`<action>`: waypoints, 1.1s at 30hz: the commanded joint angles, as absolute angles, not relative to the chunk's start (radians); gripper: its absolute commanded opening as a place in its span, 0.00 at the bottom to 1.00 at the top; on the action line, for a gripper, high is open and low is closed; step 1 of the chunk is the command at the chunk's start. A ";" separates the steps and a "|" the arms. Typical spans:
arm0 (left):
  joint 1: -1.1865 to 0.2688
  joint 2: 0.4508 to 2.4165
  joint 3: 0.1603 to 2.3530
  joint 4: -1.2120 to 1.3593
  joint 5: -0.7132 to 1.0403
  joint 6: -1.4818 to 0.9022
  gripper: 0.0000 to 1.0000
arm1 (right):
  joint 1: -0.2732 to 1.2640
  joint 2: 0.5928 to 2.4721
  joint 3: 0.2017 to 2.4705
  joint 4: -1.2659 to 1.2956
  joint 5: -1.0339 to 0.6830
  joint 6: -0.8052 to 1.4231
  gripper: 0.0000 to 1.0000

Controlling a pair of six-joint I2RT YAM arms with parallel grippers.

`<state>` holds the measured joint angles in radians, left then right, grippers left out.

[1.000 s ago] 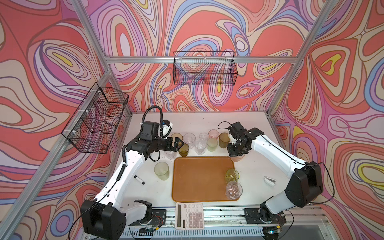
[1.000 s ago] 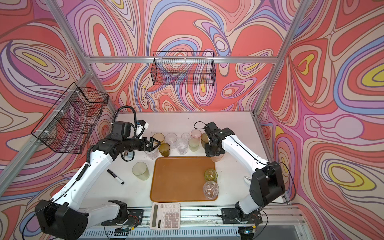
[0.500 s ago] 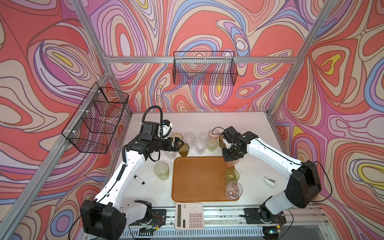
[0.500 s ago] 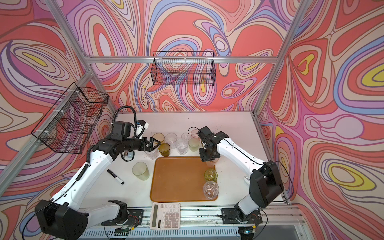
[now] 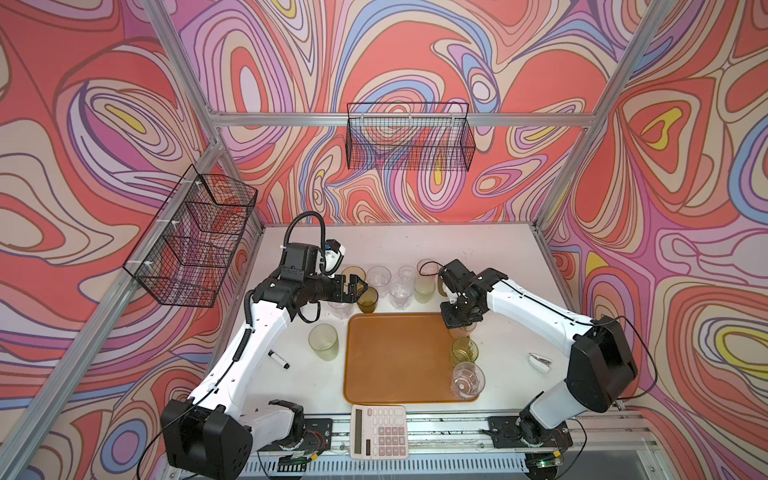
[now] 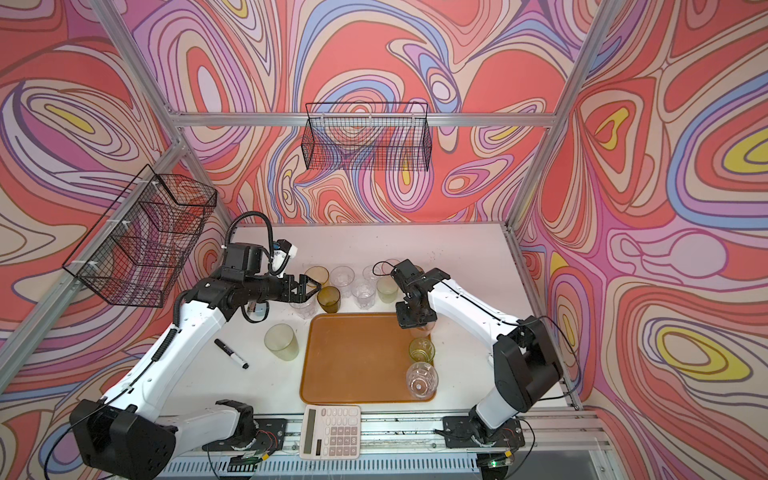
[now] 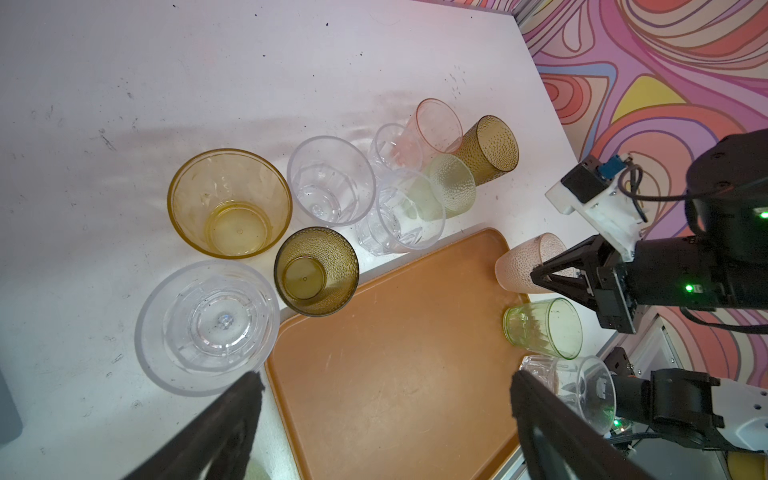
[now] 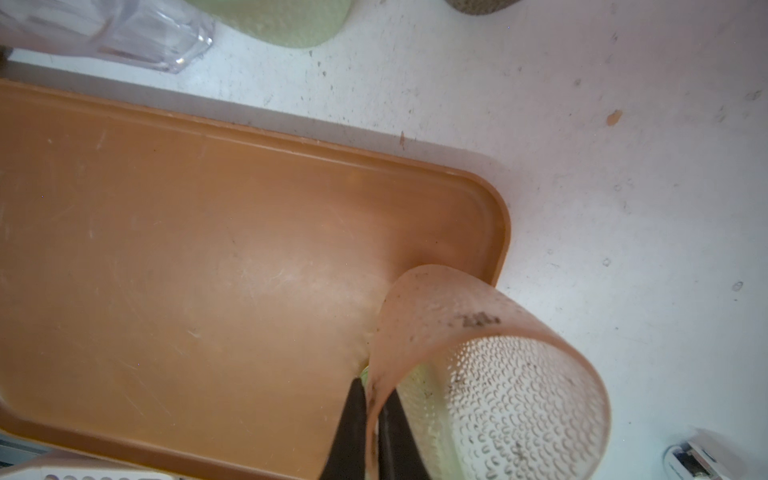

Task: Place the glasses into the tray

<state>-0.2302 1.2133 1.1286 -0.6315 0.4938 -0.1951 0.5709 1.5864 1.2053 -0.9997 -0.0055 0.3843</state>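
Right gripper (image 8: pixel 372 388) clenched on rim of pink glass (image 8: pixel 436 307), at far right corner of tray (image 8: pixel 208 232). Left gripper (image 7: pixel 384 380) released, empty, near olive glass (image 7: pixel 316 270) just beyond tray's far left corner. 2 more in tray by right edge: green glass (image 5: pixel 464 351), clear glass (image 5: pixel 467 380).

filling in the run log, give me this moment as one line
right tool: shut on pink glass rim, at far right corner of tray | left tool: open, empty | in tray: green glass, clear glass
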 commanded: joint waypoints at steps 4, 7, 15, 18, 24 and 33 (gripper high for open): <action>-0.236 1.210 1.126 -0.632 0.499 -0.189 0.96 | 0.575 1.604 1.190 -0.969 0.000 0.396 0.02; -0.236 1.210 1.126 -0.631 0.499 -0.189 0.96 | 0.575 1.609 1.187 -0.968 0.001 0.396 0.03; -0.236 1.210 1.126 -0.631 0.497 -0.189 0.96 | 0.577 1.618 1.175 -0.957 0.002 0.396 0.07; -0.236 1.213 1.127 -0.630 0.497 -0.189 0.96 | 0.577 1.620 1.173 -0.956 0.002 0.396 0.08; -0.236 1.213 1.126 -0.633 0.495 -0.189 0.96 | 0.577 1.621 1.170 -0.954 0.007 0.395 0.13; -0.236 1.210 1.126 -0.633 0.494 -0.189 0.95 | 0.577 1.610 1.181 -0.966 0.016 0.396 0.16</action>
